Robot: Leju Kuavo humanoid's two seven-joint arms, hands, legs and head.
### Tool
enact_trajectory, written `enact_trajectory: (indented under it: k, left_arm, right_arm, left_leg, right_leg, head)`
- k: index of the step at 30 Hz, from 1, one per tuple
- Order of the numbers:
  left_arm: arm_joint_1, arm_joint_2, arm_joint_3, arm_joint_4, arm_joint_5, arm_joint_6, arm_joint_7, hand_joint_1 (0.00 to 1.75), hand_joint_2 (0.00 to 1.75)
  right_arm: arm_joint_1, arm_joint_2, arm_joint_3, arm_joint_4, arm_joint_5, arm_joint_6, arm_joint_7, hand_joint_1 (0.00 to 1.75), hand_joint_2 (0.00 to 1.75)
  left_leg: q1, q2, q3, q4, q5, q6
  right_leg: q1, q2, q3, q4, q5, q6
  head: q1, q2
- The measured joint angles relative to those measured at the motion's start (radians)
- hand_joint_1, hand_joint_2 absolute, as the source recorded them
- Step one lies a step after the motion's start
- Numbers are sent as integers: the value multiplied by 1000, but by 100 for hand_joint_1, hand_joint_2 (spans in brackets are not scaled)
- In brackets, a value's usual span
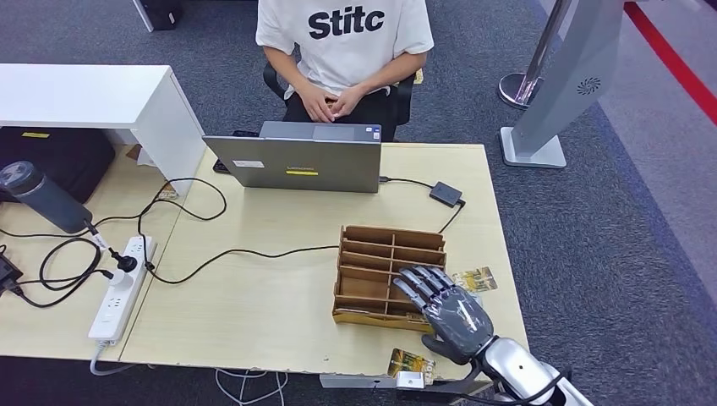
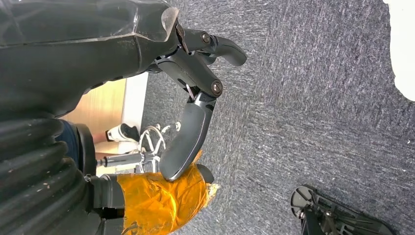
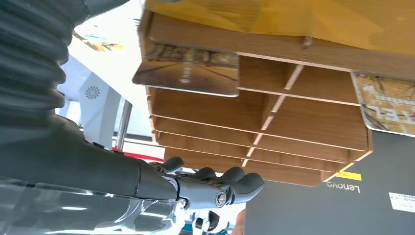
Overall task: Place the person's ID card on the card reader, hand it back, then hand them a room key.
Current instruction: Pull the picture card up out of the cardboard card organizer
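The robot's right hand comes in lowest in the head view, at about five o'clock on the desk, palm down with its fingers stretched forward and slightly apart over the near right corner of the wooden card rack. It holds nothing that can be seen. In the right wrist view the same fingers lie side by side, gently bent, just short of the rack's slots.

The rack is a light brown tray split into rows of narrow compartments. One card pokes from a slot at one end of the near row; it bears a sepia picture of a tree-lined road and has rounded corners. A second card of a similar tan print sits in the slot at the other end. In the head view another card with a gold and green face lies flat on the desk just beside the rack at three o'clock, and one more lies at the desk's near edge at six o'clock.

The left hand hangs over grey carpet, fingers loosely bent and apart, grasping nothing.

At twelve o'clock a grey laptop stands open, and a person sits behind it with hands clasped. A small black power adapter lies at one o'clock, cabled to the laptop.
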Motion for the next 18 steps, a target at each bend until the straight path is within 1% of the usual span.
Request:
enact_trajectory:
  k: [6,18]
  left_arm:
    - [0,0,0,0,-3,0,1,0,175]
    - [0,0,2,0,-9,-1,2,0,175]
  right_arm:
    - [6,-25,-12,-11,-28,8,-31,0,175]
    - [17,-54,-26,-19,-82,19,-81,0,175]
  left_leg:
    - [0,0,0,0,0,0]
    - [0,0,0,0,0,0]
  right_leg:
    - [0,0,0,0,0,0]
    - [0,0,0,0,0,0]
  head:
    - [0,0]
    - [0,0]
